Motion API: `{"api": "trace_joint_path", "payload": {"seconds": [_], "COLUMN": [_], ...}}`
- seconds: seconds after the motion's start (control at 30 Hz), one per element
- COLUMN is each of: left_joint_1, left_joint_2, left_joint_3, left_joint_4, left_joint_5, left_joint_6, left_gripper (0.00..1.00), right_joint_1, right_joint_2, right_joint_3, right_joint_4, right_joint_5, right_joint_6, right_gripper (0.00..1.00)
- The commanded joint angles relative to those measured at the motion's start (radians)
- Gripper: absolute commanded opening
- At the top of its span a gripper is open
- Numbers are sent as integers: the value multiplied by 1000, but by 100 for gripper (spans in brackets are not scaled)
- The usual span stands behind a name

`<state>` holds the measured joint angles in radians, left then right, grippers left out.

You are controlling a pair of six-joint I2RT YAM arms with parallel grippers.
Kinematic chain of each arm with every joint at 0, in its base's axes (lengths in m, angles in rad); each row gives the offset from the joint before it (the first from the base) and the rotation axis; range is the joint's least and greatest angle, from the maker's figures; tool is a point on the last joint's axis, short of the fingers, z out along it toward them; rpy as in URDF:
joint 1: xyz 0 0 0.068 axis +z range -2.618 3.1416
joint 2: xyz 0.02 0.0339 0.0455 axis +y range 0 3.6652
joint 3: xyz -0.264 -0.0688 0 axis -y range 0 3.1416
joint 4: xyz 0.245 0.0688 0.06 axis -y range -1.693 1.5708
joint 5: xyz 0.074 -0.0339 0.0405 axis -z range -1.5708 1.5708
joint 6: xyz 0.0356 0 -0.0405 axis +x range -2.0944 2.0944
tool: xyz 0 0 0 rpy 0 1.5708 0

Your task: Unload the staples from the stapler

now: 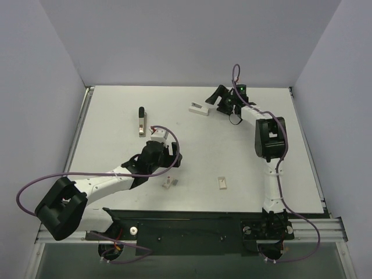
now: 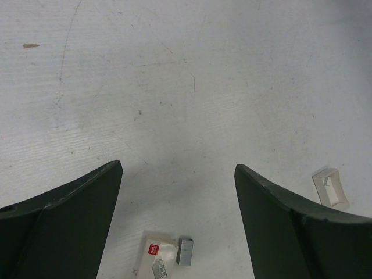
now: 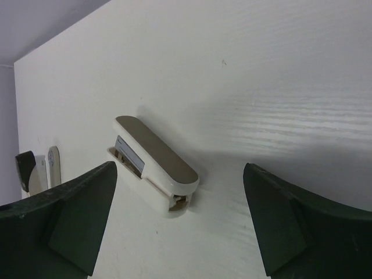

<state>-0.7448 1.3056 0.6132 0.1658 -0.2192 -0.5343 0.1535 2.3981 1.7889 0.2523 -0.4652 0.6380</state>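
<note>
At back, near centre: cream oblong plastic stapler [image 3: 154, 160] lying shut, likely still loaded | right gripper [image 1: 221, 99] spread, empty, near | left gripper [image 2: 177, 168] spread over loose grey staple block [image 2: 186, 251]

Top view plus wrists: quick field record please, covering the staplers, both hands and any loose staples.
white stapler: on table, just ahead of right hand, not gripped
right hand: open, empty
left hand: open, empty, near red-labelled box
black stapler: left of centre, apart from both hands
staple strip: loose beside red-labelled box, near left hand
</note>
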Motion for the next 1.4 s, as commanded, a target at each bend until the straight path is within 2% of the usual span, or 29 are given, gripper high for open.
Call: {"api": "trace_joint_path", "payload": {"seconds": [0.0, 0.23, 0.43, 0.8, 1.0, 1.37], "left_joint_1": [-7, -7, -7, -16, -24, -25], "left_joint_2": [6, 1, -17, -95, -170, -243], "left_joint_3": [40, 31, 16, -36, -69, -98], "left_joint_4": [70, 67, 72, 75, 58, 24], "left_joint_5": [15, 6, 11, 24, 15, 4], "left_joint_6": [20, 22, 16, -21, -35, -33], "left_gripper": [89, 89, 89, 89, 89, 89], "right_joint_1": [15, 38, 78, 118, 179, 213], "right_joint_2": [29, 91, 101, 19, -23, -33], "right_joint_3": [59, 128, 119, -88, -97, -11], "right_joint_4": [148, 154, 151, 234, 105, -119], "right_joint_5": [-55, -70, -75, -104, -24, 161], "right_joint_6": [100, 135, 120, 112, 9, 12], "right_gripper": [85, 85, 84, 83, 82, 76]}}
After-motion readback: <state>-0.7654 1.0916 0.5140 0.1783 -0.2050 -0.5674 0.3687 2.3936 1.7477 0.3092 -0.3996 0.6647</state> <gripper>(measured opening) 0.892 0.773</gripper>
